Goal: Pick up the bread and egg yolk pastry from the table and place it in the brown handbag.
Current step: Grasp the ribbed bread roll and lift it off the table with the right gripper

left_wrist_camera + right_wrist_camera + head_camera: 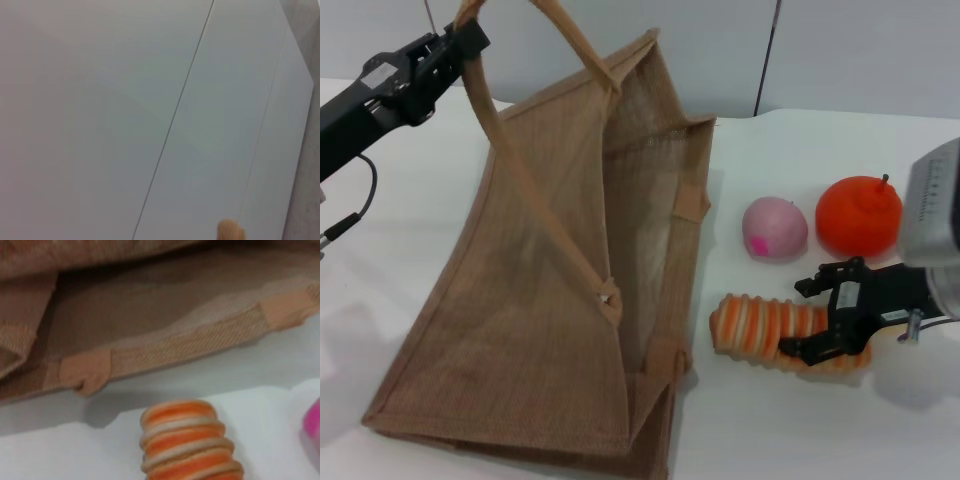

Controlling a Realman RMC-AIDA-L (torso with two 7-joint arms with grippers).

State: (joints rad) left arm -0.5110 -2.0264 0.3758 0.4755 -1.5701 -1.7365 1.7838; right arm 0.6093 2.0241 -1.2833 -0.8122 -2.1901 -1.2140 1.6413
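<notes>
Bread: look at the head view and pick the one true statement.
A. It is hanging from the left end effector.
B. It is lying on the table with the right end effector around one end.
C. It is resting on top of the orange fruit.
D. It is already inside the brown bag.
B. The bread lies on the table beside the bag, and the right end effector straddles its far end.

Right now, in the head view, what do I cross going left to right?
left gripper on the handle → brown handbag → pink ball → orange fruit. The bread and the right gripper over it overlap those, so they are left unplaced.
</notes>
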